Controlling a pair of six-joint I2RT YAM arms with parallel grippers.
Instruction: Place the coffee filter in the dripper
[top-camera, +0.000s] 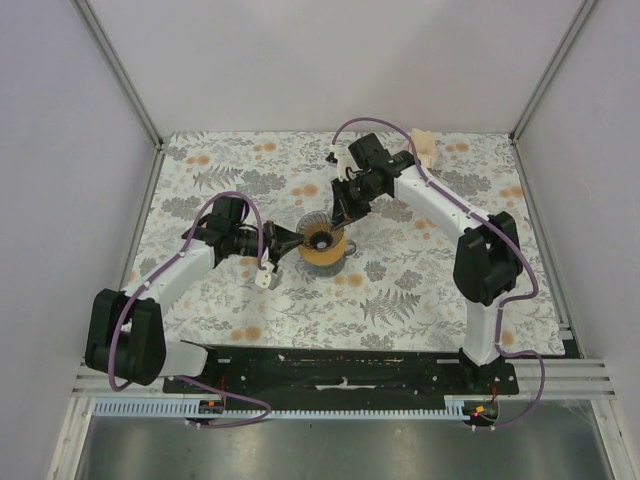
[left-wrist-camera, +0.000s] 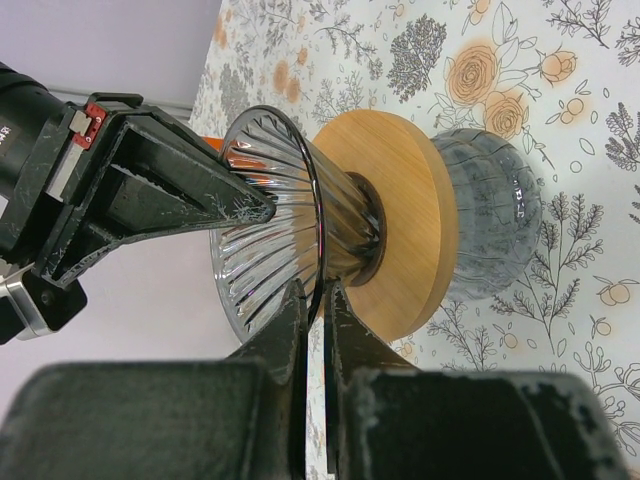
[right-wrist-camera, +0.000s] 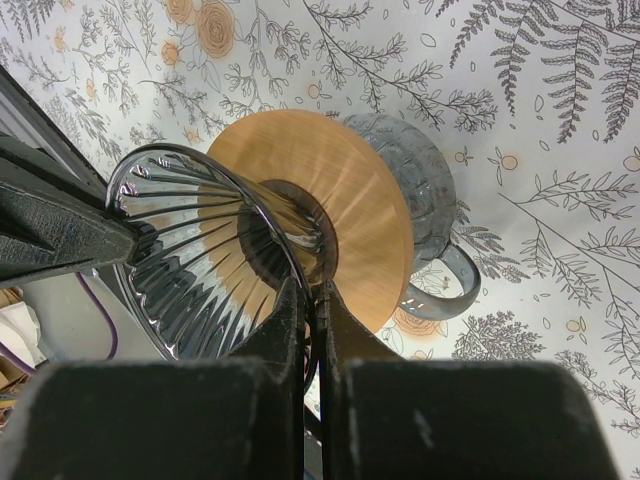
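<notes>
Left end effector (left-wrist-camera: 315, 300): fingers pressed together on the rim of the dripper (top-camera: 322, 244). The thin glass lip is pinched between them on the cone's near-left side. Right end effector (right-wrist-camera: 310, 290): same, clamped on that lip from the far-right side. Each one's black finger shows in the other's wrist view, its tip right at the rim.

Around them:
- The floral-print surface (top-camera: 430, 300) is boxed in by pale walls on aluminium posts (top-camera: 120, 70).
- A pale cream thing (top-camera: 425, 150) lies at the far-right of the surface, just beside the right forearm. Might be paper, too small to call from here.
- The two end effectors crowd the cone's mouth from two sides. Between them the mouth is open to the overhead view.

Arm pose:
- Left arm: elbow low at the near-left corner, forearm running up and right to the dripper, wrist roughly level.
- Right arm: upright from its near-right base, elbow high, forearm stretched back and left. The wrist folds down onto the rim from behind.

The dripper is about mid surface, mouth up. Its tan collar (left-wrist-camera: 400, 220) sits under the ribbed cone. Below that is a grey see-through base with a small handle (right-wrist-camera: 455, 285).

Inside the cone I can see only the ribs and the dark neck hole.
</notes>
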